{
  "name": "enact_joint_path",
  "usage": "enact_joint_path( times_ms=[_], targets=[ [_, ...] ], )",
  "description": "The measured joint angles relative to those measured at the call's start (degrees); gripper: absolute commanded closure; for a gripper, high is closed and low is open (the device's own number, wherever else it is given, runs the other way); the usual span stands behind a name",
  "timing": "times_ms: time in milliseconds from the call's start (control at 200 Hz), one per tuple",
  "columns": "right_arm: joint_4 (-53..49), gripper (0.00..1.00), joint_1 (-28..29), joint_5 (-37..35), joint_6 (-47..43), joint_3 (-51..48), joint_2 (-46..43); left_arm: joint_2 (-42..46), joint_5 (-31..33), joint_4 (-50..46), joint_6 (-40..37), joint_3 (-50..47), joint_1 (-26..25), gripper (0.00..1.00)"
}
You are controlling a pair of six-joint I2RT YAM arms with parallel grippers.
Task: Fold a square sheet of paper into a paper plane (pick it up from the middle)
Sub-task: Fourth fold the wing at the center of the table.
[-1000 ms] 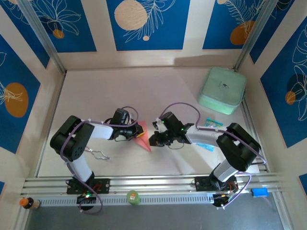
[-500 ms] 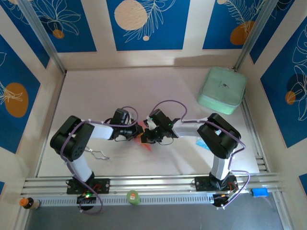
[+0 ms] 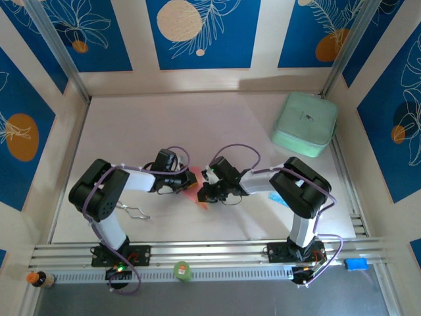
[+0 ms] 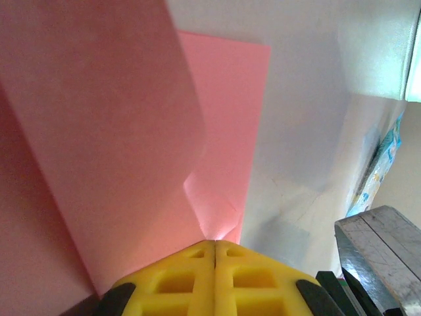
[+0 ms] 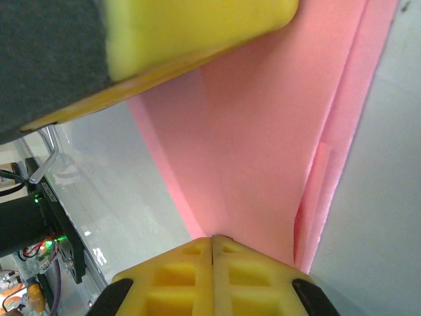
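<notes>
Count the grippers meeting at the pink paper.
2. The left gripper, shut, touches the pink paper from its left; the right gripper, shut, touches it from the right.

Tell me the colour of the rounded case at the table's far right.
The rounded case is mint green, clearest in the top external view.

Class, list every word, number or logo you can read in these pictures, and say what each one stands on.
No text can be read.
Small dark mark on the case: too small to read.
Print on the packet: blurred, unreadable.
</notes>
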State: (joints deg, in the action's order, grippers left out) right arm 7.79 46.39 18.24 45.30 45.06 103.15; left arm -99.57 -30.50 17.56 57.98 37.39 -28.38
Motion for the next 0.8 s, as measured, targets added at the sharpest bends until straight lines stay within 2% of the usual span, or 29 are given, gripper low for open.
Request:
enact_joint_path(
  times_ms=[800],
  targets=[
    [-0.61,1.0,2.69,-1.25,0.33,-12.35,-11.43,-0.04,-0.48,1.33,0.15,-0.66,0.02,0.94]
  ],
)
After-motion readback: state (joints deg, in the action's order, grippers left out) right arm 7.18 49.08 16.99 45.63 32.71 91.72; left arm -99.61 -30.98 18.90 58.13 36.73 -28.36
